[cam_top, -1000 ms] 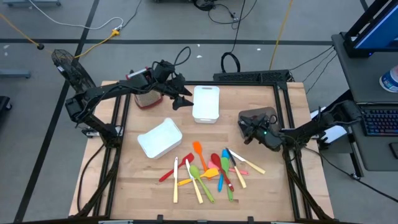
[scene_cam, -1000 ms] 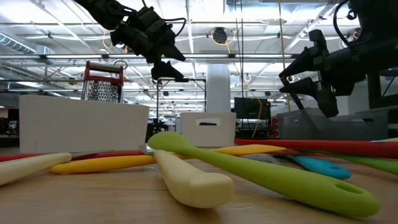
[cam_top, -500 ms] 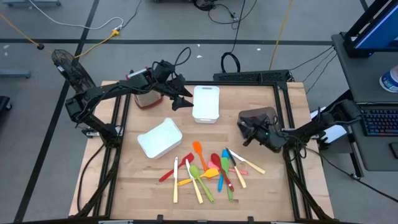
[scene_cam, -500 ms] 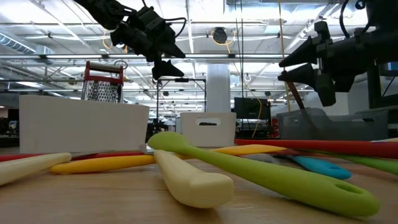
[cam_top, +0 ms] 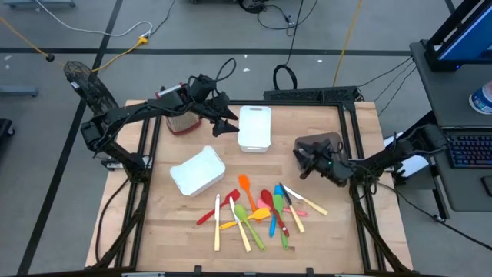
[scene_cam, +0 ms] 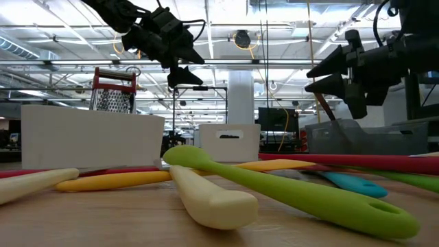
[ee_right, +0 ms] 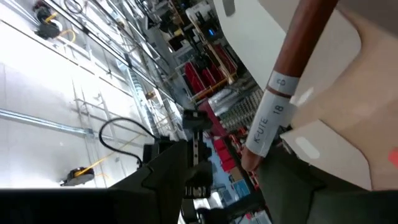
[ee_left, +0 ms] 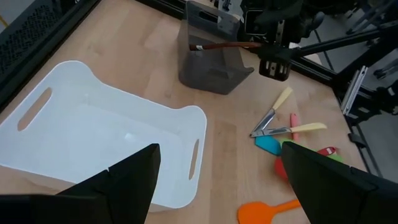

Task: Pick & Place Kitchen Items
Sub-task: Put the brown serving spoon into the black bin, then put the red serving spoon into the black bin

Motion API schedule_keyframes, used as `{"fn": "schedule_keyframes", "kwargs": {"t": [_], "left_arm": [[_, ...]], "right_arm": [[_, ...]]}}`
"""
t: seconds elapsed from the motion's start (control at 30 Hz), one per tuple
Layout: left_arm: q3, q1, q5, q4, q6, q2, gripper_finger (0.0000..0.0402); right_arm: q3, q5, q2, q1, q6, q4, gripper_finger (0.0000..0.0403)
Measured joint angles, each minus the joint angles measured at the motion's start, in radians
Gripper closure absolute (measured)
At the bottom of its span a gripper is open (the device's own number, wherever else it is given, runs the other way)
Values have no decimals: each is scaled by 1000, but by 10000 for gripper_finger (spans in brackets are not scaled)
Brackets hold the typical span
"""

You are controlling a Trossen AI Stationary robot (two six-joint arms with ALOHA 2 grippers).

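Note:
Several coloured kitchen items [cam_top: 261, 211] lie in a heap on the wooden table near its front edge, also seen in the low view [scene_cam: 274, 189]. My right gripper [cam_top: 305, 160] hangs over the grey bin [cam_top: 319, 145], shut on a brown wooden utensil [ee_left: 227, 45]. My left gripper [cam_top: 225, 123] stands open and holds nothing. It is raised beside the far white bin [cam_top: 255, 127], which lies in the left half of the left wrist view [ee_left: 106, 143]. My right gripper pinches the brown utensil's slim handle [ee_right: 254, 146] between its two fingers, close to a white label on it. The fingers lie about level and point toward the table's left. The utensil is lifted clear of the table and reaches out over the grey bin [ee_left: 208, 62].
A metal grater with a red top [cam_top: 178, 119] stands at the far left behind my left arm. A second white bin [cam_top: 197, 171] sits left of the utensil heap. Bare wood lies along the table's left and right sides.
My right gripper has rolled and tipped up from slanting down to about level over the grey bin. It has stayed in place and kept the brown utensil. My left arm has kept still.

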Motion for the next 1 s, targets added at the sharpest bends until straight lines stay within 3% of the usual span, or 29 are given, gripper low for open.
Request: {"fn": "schedule_keyframes", "kwargs": {"t": [0.53, 0.77, 1.0], "left_arm": [[0, 0, 56, 0, -30, 0, 62], [0, -6, 56, 1, -45, 0, 62], [0, -38, 58, 29, -88, 0, 62]], "right_arm": [[-49, -7, 0, -10, 3, 140, 225], [-49, -56, 0, -10, -83, 271, 225], [-49, -56, 0, -10, -166, 274, 225]]}}
